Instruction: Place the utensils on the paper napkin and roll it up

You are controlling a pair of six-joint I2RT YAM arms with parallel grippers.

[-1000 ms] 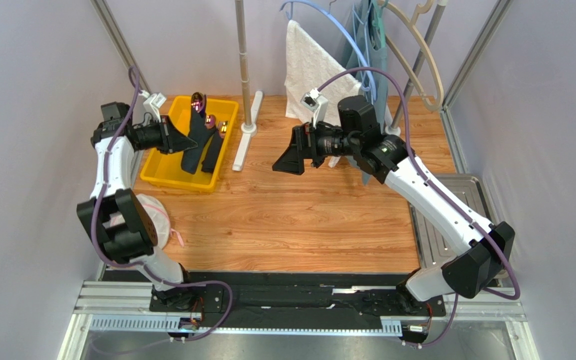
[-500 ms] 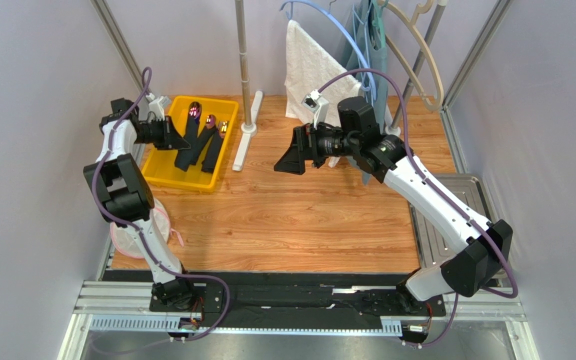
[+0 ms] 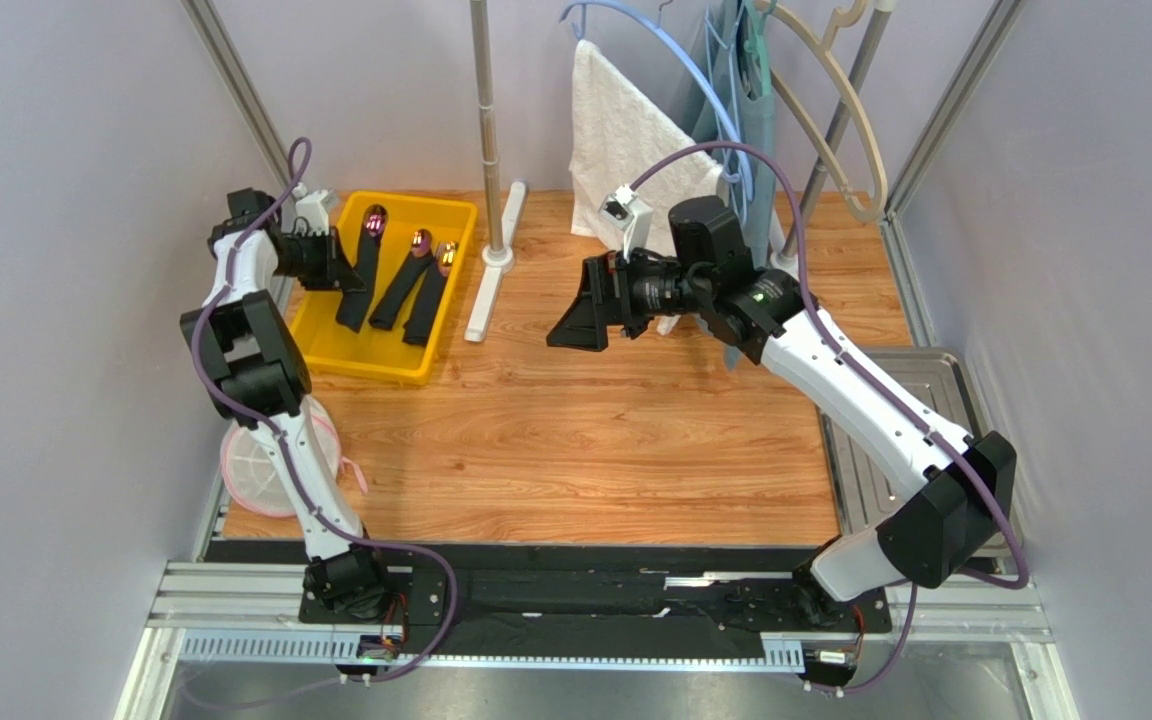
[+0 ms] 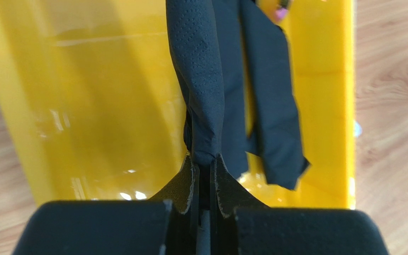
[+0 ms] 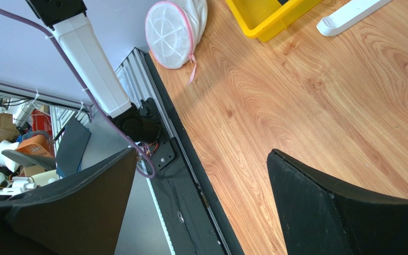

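My left pincer point(image 4: 205, 162) is clamped together on the near end of a thin matte black paper napkin point(image 4: 201, 79), a soft embossed strip — folded or rolled, I can't tell — that runs from the tips toward the far end of the shallow yellow plastic bin point(image 4: 84, 106). Two more black strips point(image 4: 272, 106) lie beside it in the bin, toward its right wall. Overhead, the utensils point(image 3: 375, 222), slim cutlery with shiny purple-gold heads, show at the far ends of the strips inside the bin, apparently tucked in the paper. My right pincer point(image 5: 203, 154) hangs with jaws wide apart and nothing between them, well right of the bin over the wooden desk point(image 3: 612, 435).

I judge the step to be setting this napkin down in the bin. I'd finish lowering before letting go, slowly — the paper should tear easily and a utensil could slip free. Then I'd leave it in the bin, left of the other two strips.
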